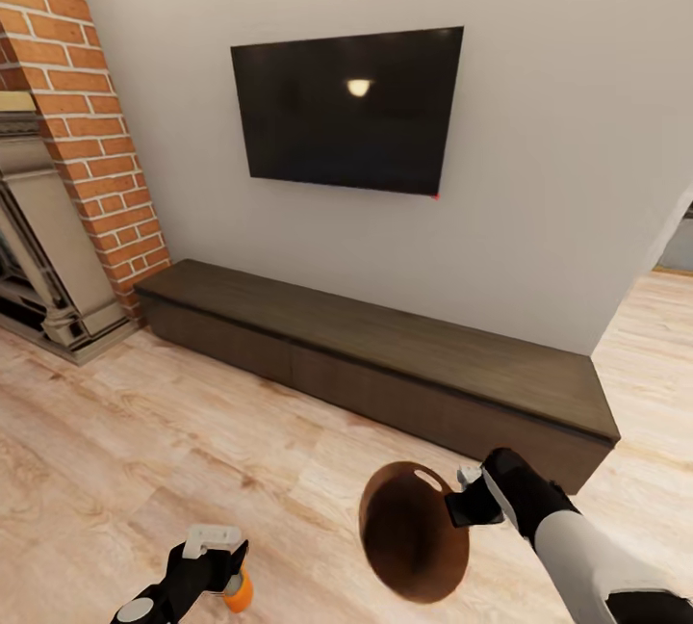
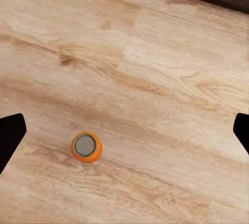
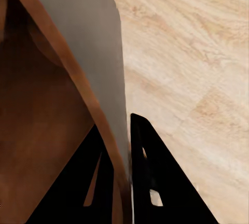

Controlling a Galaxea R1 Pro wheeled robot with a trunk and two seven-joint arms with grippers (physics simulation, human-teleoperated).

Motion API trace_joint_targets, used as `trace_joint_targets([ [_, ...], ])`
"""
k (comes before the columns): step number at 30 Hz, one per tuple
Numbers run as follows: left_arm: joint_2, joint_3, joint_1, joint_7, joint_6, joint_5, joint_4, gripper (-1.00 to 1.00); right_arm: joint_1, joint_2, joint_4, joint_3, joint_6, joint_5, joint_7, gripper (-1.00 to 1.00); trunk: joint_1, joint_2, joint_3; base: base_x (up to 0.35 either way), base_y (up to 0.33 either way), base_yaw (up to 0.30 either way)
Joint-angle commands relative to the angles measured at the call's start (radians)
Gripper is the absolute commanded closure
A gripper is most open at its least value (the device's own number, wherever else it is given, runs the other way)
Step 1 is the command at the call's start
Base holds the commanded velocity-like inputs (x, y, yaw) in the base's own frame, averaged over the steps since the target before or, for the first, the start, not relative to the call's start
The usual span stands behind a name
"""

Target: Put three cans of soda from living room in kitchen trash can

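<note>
While the right pincer point(image 1: 469, 506) clamps the rim of the tash can point(image 1: 409, 533), one finger inside the brown wall and one point(image 3: 155, 182) outside against the pale grey wall, the bin hangs tilted above the pale wood floor point(image 1: 192, 431) with its mouth turned toward the head camera and its oval hand slot near the upper rim. Low on the robot's left side, the left pincer point(image 1: 207, 571) hovers with its black fingers spread wide, and an orange can of soda point(image 2: 86, 147) stands upright on the floor beneath it, closer to one fingertip point(image 2: 10, 136) than the other, touching neither. Ahead, a long dark wooden media cabinet point(image 1: 385, 354) runs along the foot of a pale wall point(image 1: 558, 123), with a black television point(image 1: 351, 109) mounted above it. A brick fireplace point(image 1: 67, 143) with a grey stone surround closes off the left side, and the floor continues past the wall's corner on the right.
</note>
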Motion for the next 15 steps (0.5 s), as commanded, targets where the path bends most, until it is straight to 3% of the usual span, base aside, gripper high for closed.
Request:
trace_joint_targets([
  [1,0.0,0.0,0.0,0.0,-0.001,0.0,0.0,-1.0,-0.002,0.008,-0.01,-0.005,0.007,-0.001,0.003,1.0,0.0,0.0,0.0,0.238,0.188,-0.003],
  [3,0.0,0.001,0.0,0.001,-0.002,-0.001,0.001,-1.0,-0.005,0.028,-0.028,-0.003,0.022,0.003,-0.003,1.0,0.0,0.0,0.0,0.217,0.169,-0.002],
  [5,0.0,0.002,-0.001,0.001,-0.002,-0.002,0.003,-1.0,-0.006,0.033,-0.034,-0.003,0.026,0.004,-0.005,1.0,0.0,0.0,0.0,0.155,0.12,-0.001],
  [11,-0.003,0.001,-0.002,0.005,-0.02,0.002,0.09,-1.0,-0.02,0.031,-0.043,-0.003,0.034,0.003,0.0,1.0,0.0,0.0,-0.006,0.049,0.038,0.0],
  [15,-0.003,0.001,-0.003,0.008,-0.046,0.002,0.112,-1.0,-0.024,0.029,-0.044,-0.004,0.035,0.001,0.001,1.0,0.015,-0.028,-0.024,0.007,0.005,0.0],
])
